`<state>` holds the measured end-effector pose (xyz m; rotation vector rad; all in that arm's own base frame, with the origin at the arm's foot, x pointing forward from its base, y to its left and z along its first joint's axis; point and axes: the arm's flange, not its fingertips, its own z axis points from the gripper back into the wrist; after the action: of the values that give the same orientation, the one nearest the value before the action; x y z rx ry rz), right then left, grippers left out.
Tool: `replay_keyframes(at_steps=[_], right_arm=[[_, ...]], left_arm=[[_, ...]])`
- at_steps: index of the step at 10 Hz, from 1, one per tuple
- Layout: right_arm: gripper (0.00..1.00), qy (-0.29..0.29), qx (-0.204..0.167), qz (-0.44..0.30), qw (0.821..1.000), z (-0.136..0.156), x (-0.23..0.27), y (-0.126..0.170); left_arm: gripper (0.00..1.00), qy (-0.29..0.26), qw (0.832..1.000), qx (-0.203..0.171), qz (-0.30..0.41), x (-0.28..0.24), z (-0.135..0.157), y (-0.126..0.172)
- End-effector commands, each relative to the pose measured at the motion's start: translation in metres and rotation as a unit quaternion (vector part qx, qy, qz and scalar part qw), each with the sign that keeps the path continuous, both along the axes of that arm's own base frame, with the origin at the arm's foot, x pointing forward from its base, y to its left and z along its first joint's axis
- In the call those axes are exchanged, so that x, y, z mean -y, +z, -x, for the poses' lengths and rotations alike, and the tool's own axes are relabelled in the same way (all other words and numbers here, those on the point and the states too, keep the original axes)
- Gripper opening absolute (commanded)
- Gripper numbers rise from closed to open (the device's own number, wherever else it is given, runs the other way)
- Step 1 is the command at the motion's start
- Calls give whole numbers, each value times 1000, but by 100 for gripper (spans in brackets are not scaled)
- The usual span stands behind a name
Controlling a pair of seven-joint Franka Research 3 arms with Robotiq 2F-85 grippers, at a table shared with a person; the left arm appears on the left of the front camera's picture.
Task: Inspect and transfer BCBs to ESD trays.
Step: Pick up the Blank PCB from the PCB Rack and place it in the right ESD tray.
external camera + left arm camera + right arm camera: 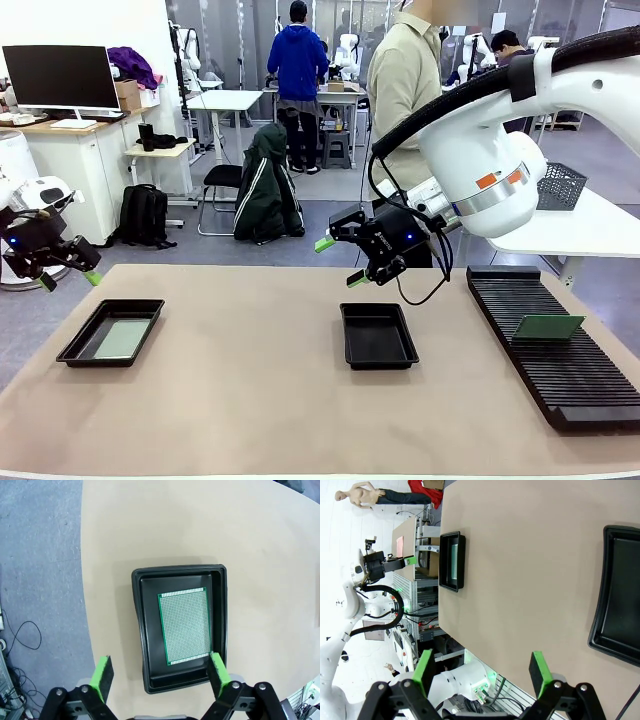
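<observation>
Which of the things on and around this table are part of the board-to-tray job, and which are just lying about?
Job: left tray with a board in it; empty middle tray; second board on the black slotted rack.
Lying about: grey mesh basket; backpack; jacket on a chair.

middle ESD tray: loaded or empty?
Empty. In the front view the middle ESD tray has a bare black floor, and the right wrist view agrees. The left ESD tray holds a BCB.

Left tray holds a BCB, right rack another BCB
</observation>
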<state>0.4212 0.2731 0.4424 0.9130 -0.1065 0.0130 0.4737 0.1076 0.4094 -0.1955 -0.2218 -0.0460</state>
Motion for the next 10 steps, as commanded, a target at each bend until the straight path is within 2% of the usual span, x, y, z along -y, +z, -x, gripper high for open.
replay_keyframes(at_steps=[1,7,10], right_arm=[[100,-3,5,9,1000,8,11,11],[100,7,51,91,994,44,97,97],[100,10,95,166,982,65,154,147]], left_arm=[[100,5,1000,2,3,-1,2,-2],[100,5,1000,2,3,-1,2,-2],[100,5,1000,2,3,-1,2,-2]])
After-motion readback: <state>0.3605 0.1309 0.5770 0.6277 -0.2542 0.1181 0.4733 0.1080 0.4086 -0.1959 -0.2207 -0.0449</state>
